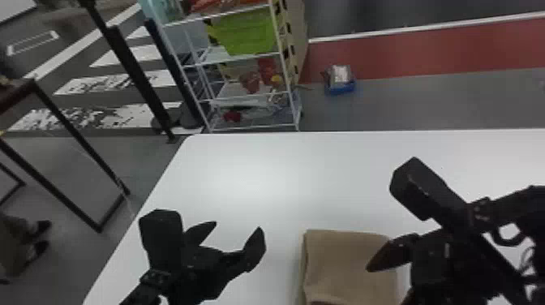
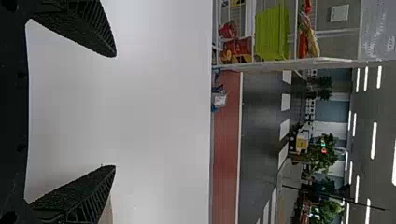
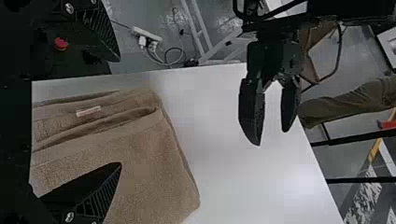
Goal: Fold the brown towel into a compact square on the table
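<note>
Two black grippers reach in over one white table [image 1: 263,174], one from each side, with one brown towel [image 1: 344,263] lying on the table between them. The left gripper [image 1: 238,226] is above bare tabletop to the left of the towel, its two fingers spread wide with nothing held between them. The right gripper [image 1: 389,259] is over the right part of the towel; in the right wrist view its two fingers are also well apart and grip nothing. The towel is folded into several stacked layers, forming one roughly square bundle, to the right of the left gripper and below the right one. Seen from the right wrist, one small white label [image 3: 88,111] shows on the towel, next to one raised, loose fold, and the left gripper is well apart from the towel's edge. Farther off than both grippers, past the far edge of the table, stands one wire rack [image 1: 239,129] with one bright green bin [image 1: 247,36] on an upper shelf. On the floor to the right of the rack, also beyond both grippers, sits one blue container [image 1: 340,88] with something pale on top
</note>
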Available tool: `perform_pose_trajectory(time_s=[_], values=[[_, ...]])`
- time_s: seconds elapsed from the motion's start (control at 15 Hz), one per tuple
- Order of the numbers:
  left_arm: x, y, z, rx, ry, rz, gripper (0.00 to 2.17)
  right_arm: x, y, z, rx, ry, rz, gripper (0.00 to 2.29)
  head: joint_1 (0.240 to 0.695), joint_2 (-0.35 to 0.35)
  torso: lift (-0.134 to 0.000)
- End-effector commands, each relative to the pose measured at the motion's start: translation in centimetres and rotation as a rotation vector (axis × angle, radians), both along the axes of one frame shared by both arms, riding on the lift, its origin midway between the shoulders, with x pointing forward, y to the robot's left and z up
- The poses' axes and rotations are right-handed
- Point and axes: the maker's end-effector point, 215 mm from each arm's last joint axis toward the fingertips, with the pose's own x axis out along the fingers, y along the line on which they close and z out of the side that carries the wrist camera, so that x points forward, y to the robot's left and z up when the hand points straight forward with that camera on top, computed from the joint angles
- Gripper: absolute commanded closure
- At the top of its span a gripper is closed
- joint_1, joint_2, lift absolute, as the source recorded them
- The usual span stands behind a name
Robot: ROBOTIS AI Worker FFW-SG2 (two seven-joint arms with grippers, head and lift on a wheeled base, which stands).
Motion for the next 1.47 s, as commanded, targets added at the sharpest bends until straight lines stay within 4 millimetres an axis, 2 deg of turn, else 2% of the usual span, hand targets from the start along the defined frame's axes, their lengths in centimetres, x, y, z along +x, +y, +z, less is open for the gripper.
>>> perform_pose_trajectory(time_s=[0.0,0.13,0.27,0.53,0.67,0.87,1.07,1.4], values=[[-0.2,0.1,-0.1,0.0,0.011,0.005,0.02,-0.5,-1.5,-1.9,-0.071,-0.05,0.043,0.1,0.695,0.35,-0.124],[-0.3,-0.2,-0.2,0.0,0.015,0.002,0.02,0.1,-2.4,-2.7,-0.124,-0.121,0.073,0.1,0.695,0.35,-0.124],[-0.4,-0.5,-0.5,-0.007,0.021,-0.004,0.02,0.9,-2.2,-2.6,-0.131,-0.179,0.106,0.23,0.695,0.35,-0.124],[-1.1,-0.5,-1.8,-0.02,0.052,0.006,0.02,0.7,0.4,-3.6,-0.135,-0.25,0.22,0.47,0.695,0.35,-0.124],[-2.4,-0.1,-2.7,-0.02,0.081,0.02,0.02,0.3,1.7,-3.9,-0.124,-0.267,0.269,0.47,0.695,0.35,-0.124],[-3.5,0.5,-3.6,-0.019,0.105,0.038,0.05,0.0,2.4,-4.6,-0.118,-0.253,0.29,0.47,0.695,0.35,-0.124],[-3.7,1.0,-3.7,-0.014,0.108,0.045,0.05,0.0,2.0,-5.9,-0.143,-0.231,0.287,0.47,0.695,0.35,-0.124],[-3.6,1.1,-4.1,-0.011,0.108,0.046,0.04,-1.1,2.0,-6.6,-0.134,-0.178,0.279,0.47,0.695,0.35,-0.124]])
